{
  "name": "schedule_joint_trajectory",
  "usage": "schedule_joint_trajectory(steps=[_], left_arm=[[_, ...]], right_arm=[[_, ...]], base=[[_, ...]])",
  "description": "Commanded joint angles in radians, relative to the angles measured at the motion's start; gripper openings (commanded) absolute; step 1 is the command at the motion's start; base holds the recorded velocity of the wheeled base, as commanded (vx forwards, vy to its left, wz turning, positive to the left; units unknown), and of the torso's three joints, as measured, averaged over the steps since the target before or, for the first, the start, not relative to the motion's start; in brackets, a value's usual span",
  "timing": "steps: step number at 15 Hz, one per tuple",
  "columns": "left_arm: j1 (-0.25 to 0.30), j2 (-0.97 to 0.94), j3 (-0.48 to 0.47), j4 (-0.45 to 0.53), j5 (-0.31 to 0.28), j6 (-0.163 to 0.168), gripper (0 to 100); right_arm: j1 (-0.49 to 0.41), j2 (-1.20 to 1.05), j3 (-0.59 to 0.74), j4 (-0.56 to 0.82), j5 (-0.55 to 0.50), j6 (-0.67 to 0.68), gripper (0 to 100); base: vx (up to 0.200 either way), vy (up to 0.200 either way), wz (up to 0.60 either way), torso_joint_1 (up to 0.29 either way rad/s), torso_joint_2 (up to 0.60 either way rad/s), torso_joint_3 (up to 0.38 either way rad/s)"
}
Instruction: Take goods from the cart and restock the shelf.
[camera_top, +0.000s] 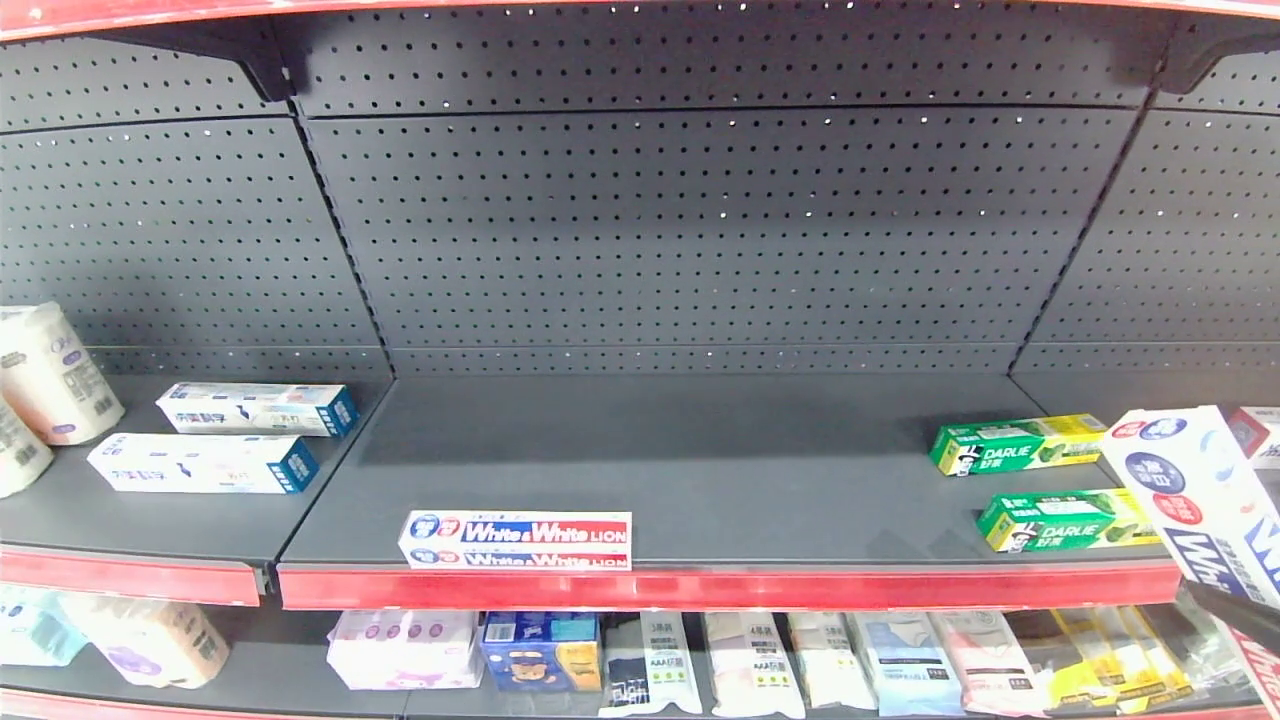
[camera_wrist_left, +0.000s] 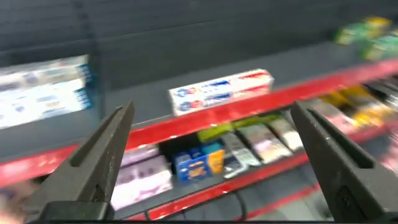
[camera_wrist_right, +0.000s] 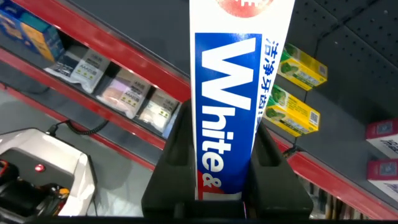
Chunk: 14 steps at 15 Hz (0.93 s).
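- At the right edge of the head view, we see the right gripper (camera_wrist_right: 224, 132) clamped on a white, blue and red toothpaste box (camera_top: 1195, 495). Its dark fingers (camera_wrist_right: 178, 137) press the two long sides, and most of the box sticks out beyond them.
- We find this toothpaste box held tilted in the air, in front of the right end of the shelf (camera_top: 720, 588) and above its red front edge. It is not resting on the grey board.
- Just beside it on the board lie two green boxes (camera_top: 1018, 444), one behind the other and a little apart.
- We see the left gripper (camera_wrist_left: 211, 118) with its jaws spread wide and nothing between them. It hangs in front of the shelf, facing the red edge.
- Beyond that gap lies a second toothpaste box (camera_top: 516, 540), flat along the front edge of the middle bay and well apart from the green boxes.
- On the left bay we see two white-and-blue boxes (camera_top: 258, 408) lying flat, one behind the other, with paper rolls (camera_top: 55, 375) beside them at the far left.
- Below, on the lower shelf (camera_top: 300, 660), we see a row of packets (camera_top: 750, 660) and a blue carton (camera_top: 540, 650).
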Motion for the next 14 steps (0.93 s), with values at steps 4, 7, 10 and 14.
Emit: schedule_joint_trajectory(steps=[4,7,10,14], left_arm=[[-0.067,-0.133,0.003,0.141,0.289,0.039,100],[-0.067,-0.178,0.056,0.127,0.357,0.05,100],[-0.065,-0.176,0.085,0.106,0.378,0.045,100],[-0.047,-0.173,0.138,0.112,0.483,0.027,100]], right_arm=[[0.003,0.064,-0.02,-0.003,0.027,0.018,0],[0.003,0.085,-0.025,-0.034,0.057,0.018,0],[0.024,0.165,-0.068,-0.104,0.077,0.003,0],[0.058,0.179,-0.087,-0.106,0.076,0.009,0]], base=[[0.0,0.0,0.0,0.0,0.0,0.0],[0.0,0.0,0.0,0.0,0.0,0.0],[0.0,0.0,0.0,0.0,0.0,0.0],[0.0,0.0,0.0,0.0,0.0,0.0]])
